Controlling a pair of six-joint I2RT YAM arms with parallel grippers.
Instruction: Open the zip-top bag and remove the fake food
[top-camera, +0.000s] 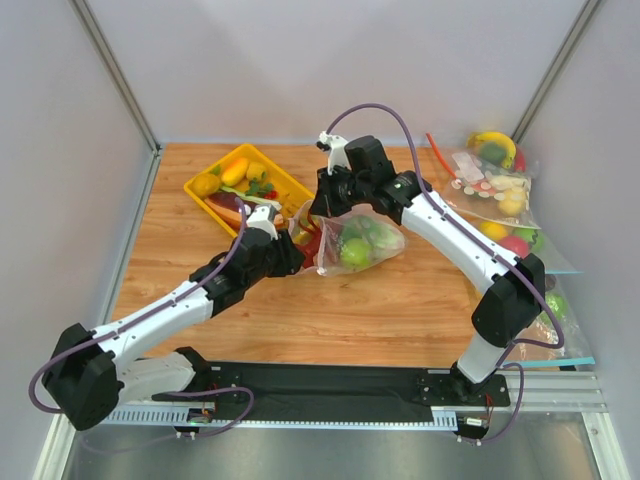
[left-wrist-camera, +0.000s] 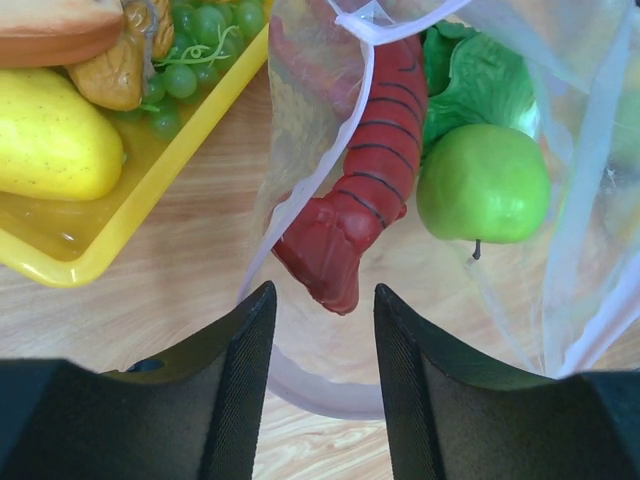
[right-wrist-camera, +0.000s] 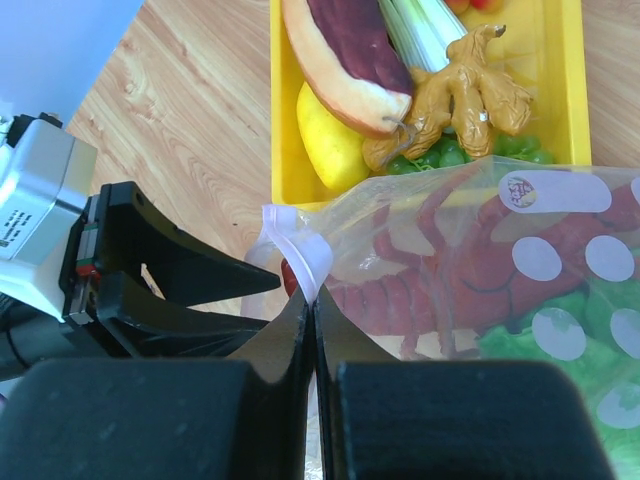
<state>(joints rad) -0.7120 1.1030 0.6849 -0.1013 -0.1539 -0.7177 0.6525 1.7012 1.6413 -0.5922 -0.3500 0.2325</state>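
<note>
Right claw (right-wrist-camera: 311, 300) on crinkly clear bag (right-wrist-camera: 470, 215)

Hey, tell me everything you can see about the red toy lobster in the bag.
The red lobster is a glossy moulded plastic toy with dark stripes across its segmented tail, which ends in a flat fan. It lies inside the clear zip-top bag, tail end toward the bag's open mouth and the left gripper, whose open jaws are not gripping it. The green fruit and lettuce sit beside it. In the right wrist view its legs show through the plastic.
</note>
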